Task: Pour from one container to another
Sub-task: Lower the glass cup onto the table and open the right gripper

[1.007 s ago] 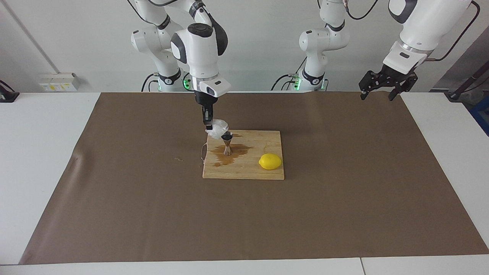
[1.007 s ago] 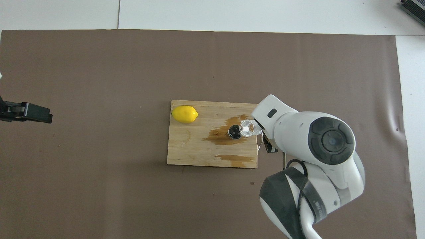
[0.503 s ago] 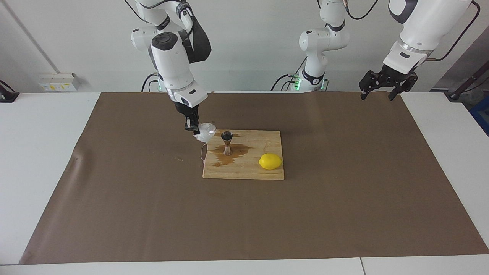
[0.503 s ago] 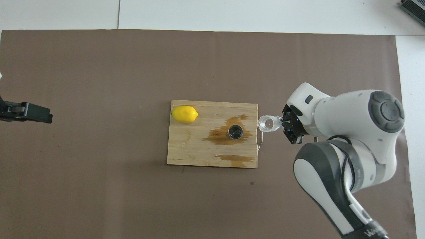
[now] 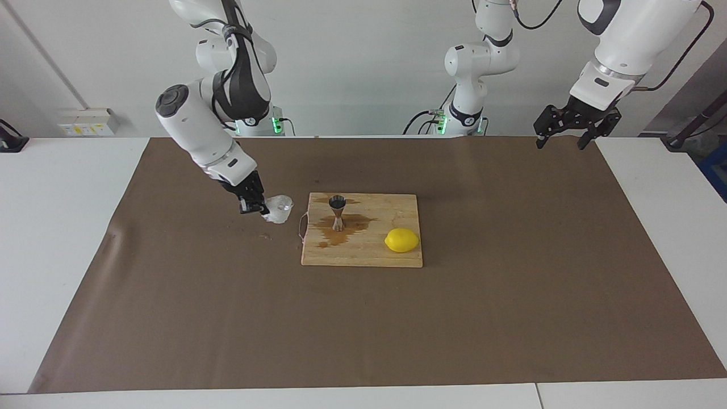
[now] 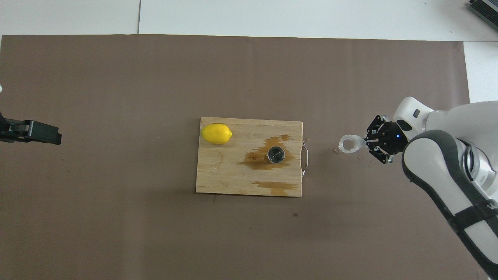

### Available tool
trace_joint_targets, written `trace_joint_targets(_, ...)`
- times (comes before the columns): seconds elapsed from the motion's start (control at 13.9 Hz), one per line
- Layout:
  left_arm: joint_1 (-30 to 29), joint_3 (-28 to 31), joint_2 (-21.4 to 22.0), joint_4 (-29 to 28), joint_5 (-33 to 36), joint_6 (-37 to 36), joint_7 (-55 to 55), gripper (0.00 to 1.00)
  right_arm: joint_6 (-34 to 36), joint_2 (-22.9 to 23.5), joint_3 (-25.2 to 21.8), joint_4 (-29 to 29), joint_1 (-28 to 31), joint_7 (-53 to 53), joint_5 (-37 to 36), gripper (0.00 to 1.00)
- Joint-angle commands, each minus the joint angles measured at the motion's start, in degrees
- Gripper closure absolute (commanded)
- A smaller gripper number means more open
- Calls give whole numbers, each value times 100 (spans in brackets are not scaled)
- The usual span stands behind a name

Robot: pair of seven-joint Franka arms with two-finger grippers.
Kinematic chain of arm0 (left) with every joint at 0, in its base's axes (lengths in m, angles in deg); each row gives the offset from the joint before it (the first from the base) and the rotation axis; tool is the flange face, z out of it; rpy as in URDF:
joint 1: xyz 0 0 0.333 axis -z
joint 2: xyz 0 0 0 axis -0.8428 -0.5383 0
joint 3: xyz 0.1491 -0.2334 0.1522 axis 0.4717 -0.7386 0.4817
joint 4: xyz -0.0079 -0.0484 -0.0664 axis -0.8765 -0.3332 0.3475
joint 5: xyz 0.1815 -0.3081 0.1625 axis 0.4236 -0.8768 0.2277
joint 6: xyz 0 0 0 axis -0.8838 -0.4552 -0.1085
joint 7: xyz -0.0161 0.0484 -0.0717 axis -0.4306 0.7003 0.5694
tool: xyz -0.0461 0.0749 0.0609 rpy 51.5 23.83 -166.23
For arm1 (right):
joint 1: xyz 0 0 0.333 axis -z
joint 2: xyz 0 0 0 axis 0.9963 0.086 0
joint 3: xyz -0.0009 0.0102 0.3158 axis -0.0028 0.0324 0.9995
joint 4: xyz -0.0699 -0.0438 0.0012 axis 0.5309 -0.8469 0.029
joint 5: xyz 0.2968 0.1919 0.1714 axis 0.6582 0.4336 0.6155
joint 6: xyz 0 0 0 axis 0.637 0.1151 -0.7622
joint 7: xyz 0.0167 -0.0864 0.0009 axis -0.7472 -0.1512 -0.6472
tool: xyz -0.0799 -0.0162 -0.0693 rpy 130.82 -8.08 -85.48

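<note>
toward the middle left of the facing view, the right gripper (image 5: 257,205) pinches the rim of the small squat translucent white crinkly plastic cup (image 5: 279,208), its fingers pressed onto the cup's edge. the cup sits low over the brown paper mat (image 5: 227,318), mouth up, beside the handle end of the board; whether its base touches the mat cannot be told. in the overhead view the same cup (image 6: 349,144) shows at the middle right of the frame as a pale ring, with the right gripper (image 6: 369,142) just beside it and a few small dark drops on the mat around it.

at the centre of both frames lies the rectangular light wooden cutting board (image 5: 397,257) with a thin wire handle (image 5: 301,226) on the edge that faces the cup. the small shiny steel hourglass-shaped jigger (image 5: 338,212) stands upright on the board, well apart from the cup, in the middle of a brown wet stain (image 5: 352,225); a second brown patch (image 6: 277,187) lies lower in the overhead frame, near the board's edge. from above the jigger (image 6: 276,154) reads as a dark round mouth. the yellow lemon (image 5: 402,240) rests on the board's other end, in the upper left corner of the board in the overhead view (image 6: 216,133).

at the upper right of the facing view the left gripper (image 5: 559,140) waits in the air over the mat's edge, fingers spread apart and holding nothing; in the overhead view it shows at the middle left edge (image 6: 37,133).
</note>
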Motion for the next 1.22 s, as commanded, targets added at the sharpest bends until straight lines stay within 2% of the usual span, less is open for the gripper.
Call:
trace_joint_targets(0.0,5,22,95,-44,25,-79,36,0,131,253,85,20,457,-621,315,100)
trace_joint_targets(0.58,5,22,95,-44,25,-79,36,0,-175,430,68,319,819,-1001,465,100)
trace_joint_targets(0.65,5,22,95,-44,25,-79,36,0,-289,404,68,424,827,-1002,465,92)
trace_joint_targets(0.72,5,22,95,-44,25,-79,36,0,-378,387,59,486,836,-1002,465,72)
trace_joint_targets(0.79,5,22,95,-44,25,-79,36,0,-379,386,68,486,888,-1010,465,9)
trace_joint_targets(0.86,5,22,95,-44,25,-79,36,0,-379,386,68,486,898,-1010,465,0)
trace_joint_targets(1.15,5,22,95,-44,25,-79,36,0,-220,185,59,267,1073,-835,412,0)
